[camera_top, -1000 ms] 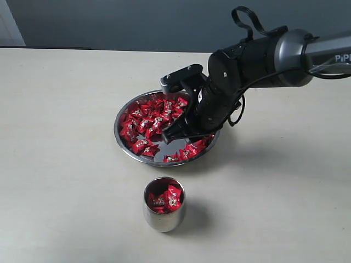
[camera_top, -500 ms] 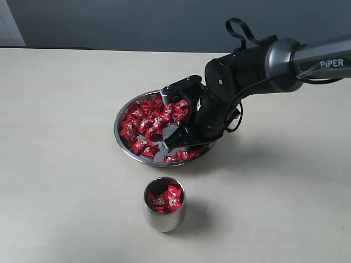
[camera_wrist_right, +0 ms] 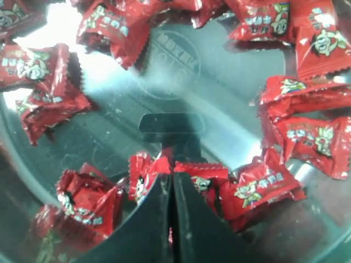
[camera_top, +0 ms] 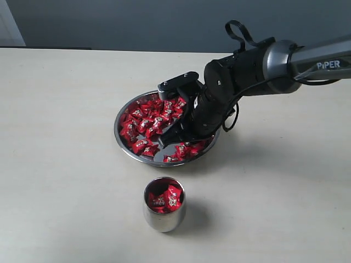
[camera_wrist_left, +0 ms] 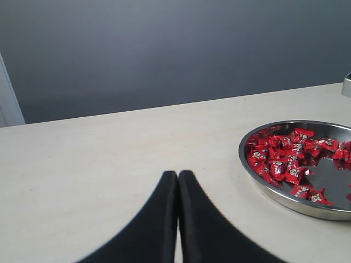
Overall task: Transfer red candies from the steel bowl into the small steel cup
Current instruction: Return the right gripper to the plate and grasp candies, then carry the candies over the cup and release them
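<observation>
The steel bowl [camera_top: 117,130] sits mid-table, holding many red candies [camera_top: 147,121]. My right gripper [camera_top: 171,140] is down inside the bowl near its front rim. In the right wrist view the right gripper [camera_wrist_right: 171,175] is shut, its tips pinching a red candy [camera_wrist_right: 193,171] against the bowl's bare floor [camera_wrist_right: 175,71]; red wrapper shows in the slit between the fingers. The small steel cup [camera_top: 163,217] stands upright in front of the bowl with a few candies [camera_top: 165,198] inside. My left gripper [camera_wrist_left: 178,174] is shut and holds nothing, above bare table beside the bowl [camera_wrist_left: 285,200].
The pale table [camera_top: 66,164] spreads around the bowl and cup. A dark wall [camera_top: 137,22] runs behind the table's far edge. The right arm's dark wrist and cable loop [camera_top: 241,30] hang over the bowl's right side.
My right gripper has sunk lower into the bowl and shifted slightly left among the front candies. The cup, the bowl and the pile have stayed put.
</observation>
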`<state>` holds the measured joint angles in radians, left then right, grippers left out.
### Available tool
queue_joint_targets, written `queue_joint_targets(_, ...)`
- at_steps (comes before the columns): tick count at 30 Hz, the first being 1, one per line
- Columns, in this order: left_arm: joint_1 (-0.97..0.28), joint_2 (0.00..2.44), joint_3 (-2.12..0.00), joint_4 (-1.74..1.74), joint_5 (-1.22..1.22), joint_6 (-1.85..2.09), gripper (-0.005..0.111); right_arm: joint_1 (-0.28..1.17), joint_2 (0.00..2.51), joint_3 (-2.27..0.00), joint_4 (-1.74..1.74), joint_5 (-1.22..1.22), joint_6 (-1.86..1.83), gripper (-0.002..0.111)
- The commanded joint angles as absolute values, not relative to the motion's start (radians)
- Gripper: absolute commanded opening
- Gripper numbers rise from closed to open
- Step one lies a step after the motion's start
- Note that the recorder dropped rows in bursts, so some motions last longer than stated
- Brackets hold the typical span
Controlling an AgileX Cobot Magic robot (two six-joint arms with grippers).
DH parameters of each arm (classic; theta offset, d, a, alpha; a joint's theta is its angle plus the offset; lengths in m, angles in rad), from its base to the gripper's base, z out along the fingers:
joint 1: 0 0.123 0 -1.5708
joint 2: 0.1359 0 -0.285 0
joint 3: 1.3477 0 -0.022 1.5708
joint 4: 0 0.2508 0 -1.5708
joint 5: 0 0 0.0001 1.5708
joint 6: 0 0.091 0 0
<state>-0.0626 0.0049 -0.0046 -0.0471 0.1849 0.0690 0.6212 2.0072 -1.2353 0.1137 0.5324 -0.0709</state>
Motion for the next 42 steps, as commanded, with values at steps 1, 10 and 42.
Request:
queue_joint_targets(1, -0.062, 0.0, 0.0, -0.047, 0.18, 0.068, 0.002, 0.618, 2.002, -1.241, 0.117, 0.498, -0.078, 0.0)
queue_joint_targets(10, -0.062, 0.0, 0.0, -0.047, 0.18, 0.068, 0.002, 0.618, 1.939, -1.241, 0.125, 0.405, -0.078, 0.0)
queue_joint_targets(42, -0.062, 0.0, 0.0, -0.047, 0.181, 0.068, 0.002, 0.9, 1.597, -1.03, 0.242, 0.667, -0.139, 0.001)
